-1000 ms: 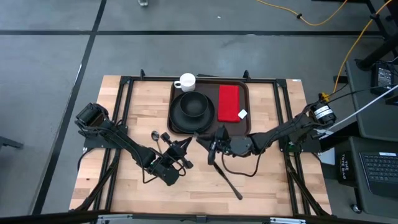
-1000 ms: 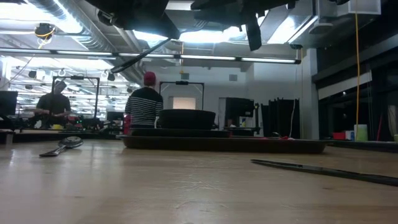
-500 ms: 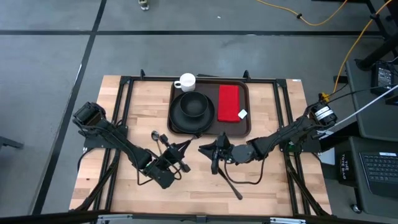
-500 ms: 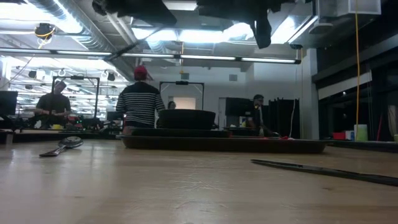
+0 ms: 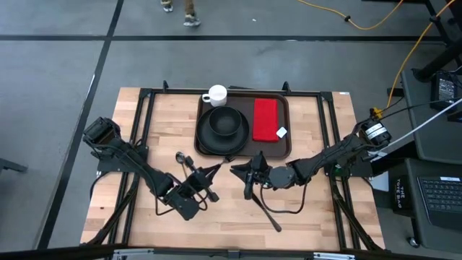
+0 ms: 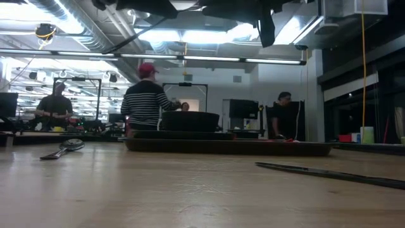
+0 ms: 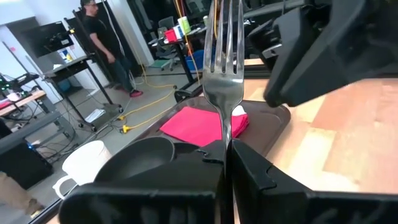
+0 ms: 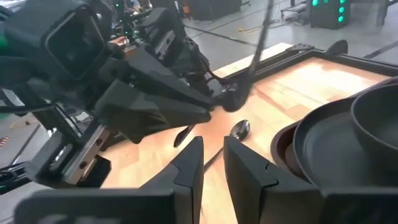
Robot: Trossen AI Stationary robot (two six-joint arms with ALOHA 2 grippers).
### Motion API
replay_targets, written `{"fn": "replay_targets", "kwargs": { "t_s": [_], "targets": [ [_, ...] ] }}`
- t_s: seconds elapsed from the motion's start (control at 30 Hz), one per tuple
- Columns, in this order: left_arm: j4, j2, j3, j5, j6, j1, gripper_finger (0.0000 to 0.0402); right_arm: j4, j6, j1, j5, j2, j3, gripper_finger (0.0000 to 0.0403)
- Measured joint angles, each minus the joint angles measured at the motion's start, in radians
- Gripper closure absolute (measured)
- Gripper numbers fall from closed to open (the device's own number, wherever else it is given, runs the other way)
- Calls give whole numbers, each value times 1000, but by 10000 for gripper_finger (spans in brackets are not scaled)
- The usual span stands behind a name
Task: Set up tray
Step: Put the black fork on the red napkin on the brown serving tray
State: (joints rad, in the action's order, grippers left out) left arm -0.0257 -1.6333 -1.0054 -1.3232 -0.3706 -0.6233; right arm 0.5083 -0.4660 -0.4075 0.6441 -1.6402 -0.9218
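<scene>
Your tray (image 5: 245,151) sits at the table's far edge, long axis across – bare wood nearer you. The left gripper (image 5: 211,177) pinches a fork (image 7: 222,62), tines toward the tray; the right gripper (image 5: 250,173) looks slightly parted, probably empty.

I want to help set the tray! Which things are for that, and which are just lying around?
For the job: tray, fork in the left gripper, spoon, knife, napkin, bowl, cup.
Probably just lying about: yellow cable, keyboard.
</scene>
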Motion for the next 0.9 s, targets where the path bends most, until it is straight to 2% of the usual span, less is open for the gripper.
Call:
{"fn": "replay_targets", "kwargs": {
  "t_s": [0.63,0.9],
  "targets": [
    [0,0,0,1,-1,-16,397,2,3,8,-11,0,0,335],
    [0,0,0,1,-1,-17,397,-11,1,8,-29,0,0,376]
  ]
}}
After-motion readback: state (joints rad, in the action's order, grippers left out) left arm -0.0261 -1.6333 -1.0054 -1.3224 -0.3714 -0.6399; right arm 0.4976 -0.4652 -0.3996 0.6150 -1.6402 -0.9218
